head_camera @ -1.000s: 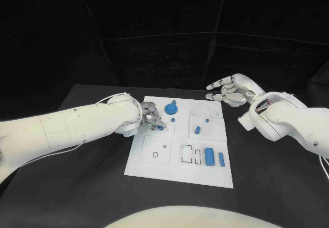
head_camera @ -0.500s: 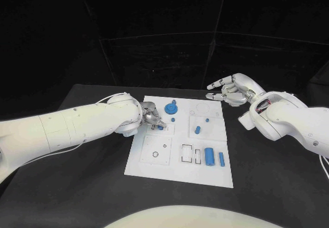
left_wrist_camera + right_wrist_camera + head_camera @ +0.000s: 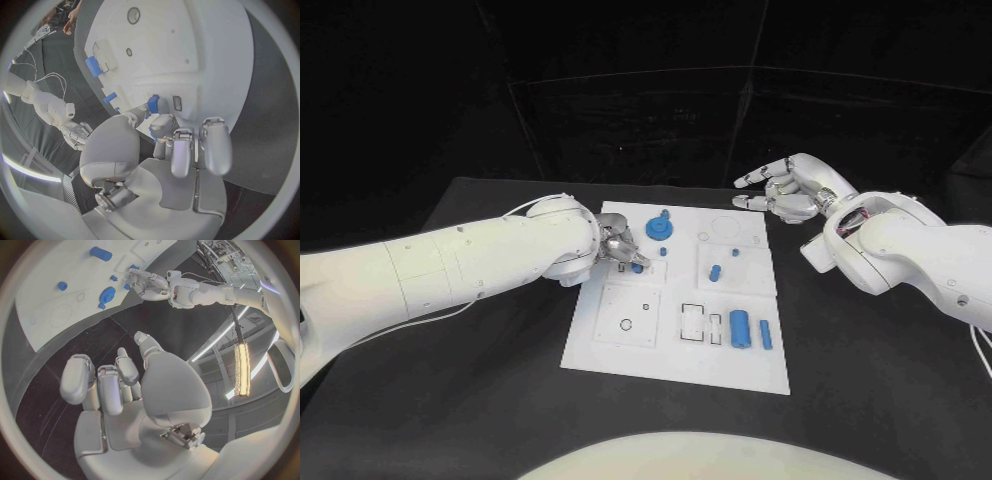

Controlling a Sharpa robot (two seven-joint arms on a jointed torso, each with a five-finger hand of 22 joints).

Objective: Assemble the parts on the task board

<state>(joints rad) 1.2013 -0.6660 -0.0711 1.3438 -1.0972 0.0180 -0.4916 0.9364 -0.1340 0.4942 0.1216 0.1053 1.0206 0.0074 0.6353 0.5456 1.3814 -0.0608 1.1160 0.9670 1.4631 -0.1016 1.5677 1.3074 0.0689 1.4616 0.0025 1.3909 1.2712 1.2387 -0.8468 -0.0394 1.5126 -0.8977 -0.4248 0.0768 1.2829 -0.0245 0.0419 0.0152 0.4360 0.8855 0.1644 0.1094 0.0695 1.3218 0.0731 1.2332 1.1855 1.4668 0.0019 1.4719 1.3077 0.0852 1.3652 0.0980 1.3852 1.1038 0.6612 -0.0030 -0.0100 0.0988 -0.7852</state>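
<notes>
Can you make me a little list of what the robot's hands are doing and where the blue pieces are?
left hand: over the task board's left side, pinching a small blue part at its fingertips
right hand: raised past the board's far right corner, fingers apart, holding nothing
task board: white plate on the black table
round blue part: near the far edge of the board
two long blue parts: side by side, near right of the board

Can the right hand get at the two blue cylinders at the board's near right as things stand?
Probably yes. The right hand hovers open beyond the task board's far right corner, holding nothing, and the two blue cylinders lie uncovered. The left hand works at the board's left, out of the way.
</notes>
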